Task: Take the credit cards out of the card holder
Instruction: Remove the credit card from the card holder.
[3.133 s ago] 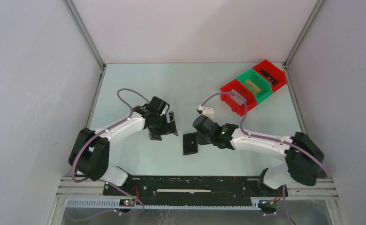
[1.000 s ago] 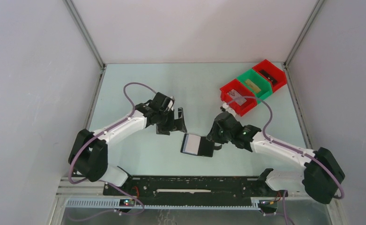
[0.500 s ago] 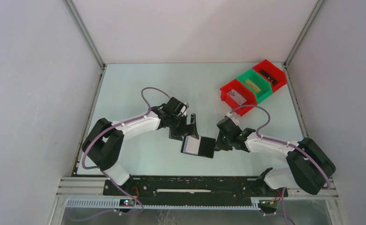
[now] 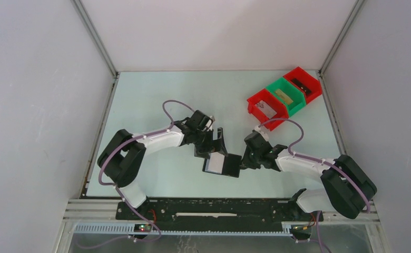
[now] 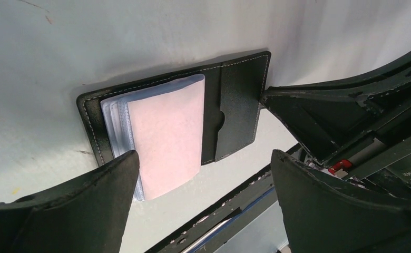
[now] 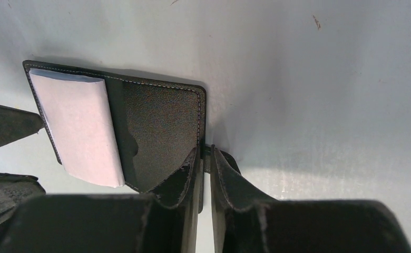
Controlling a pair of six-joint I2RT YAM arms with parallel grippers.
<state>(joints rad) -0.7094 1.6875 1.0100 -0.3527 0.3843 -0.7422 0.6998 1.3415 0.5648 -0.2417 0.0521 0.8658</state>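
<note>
Bench [image 4: 156, 95]: pale, bare around the work; the card holder [image 4: 222, 165] is seen lying open and flat on it, at centre and towards the near edge, between the two arms.

Holder: the long axis is laid left to right across the bench, with the spine running near to far. The inner face is turned up. The black pocket panel is on the right half.

Credit cards [image 5: 164, 137]: a pale stack is held in clear sleeves on the left half. Its long axis is set along the spine, near to far. The near end of the stack is seen jutting just past the holder's near edge, so that is the way the stack points.

Left gripper [image 5: 203, 158]: the fingers are spread wide and nothing is held. It is poised just above the holder's far side, with one finger by the outer left edge and the other over the middle, near the spine. The stack is thus bracketed. This arm is judged the nearer to the cards.

Right gripper [image 6: 207, 153]: the fingers are drawn narrow at the holder's right edge, one over the black panel and one just outside it, with the small strap tab [image 6: 207, 151] caught between them. The holder appears to be pinned there.

Coming move, as judged: the jutting near end is to be pinched and drawn towards the near edge, along the cards' own long axis.
</note>
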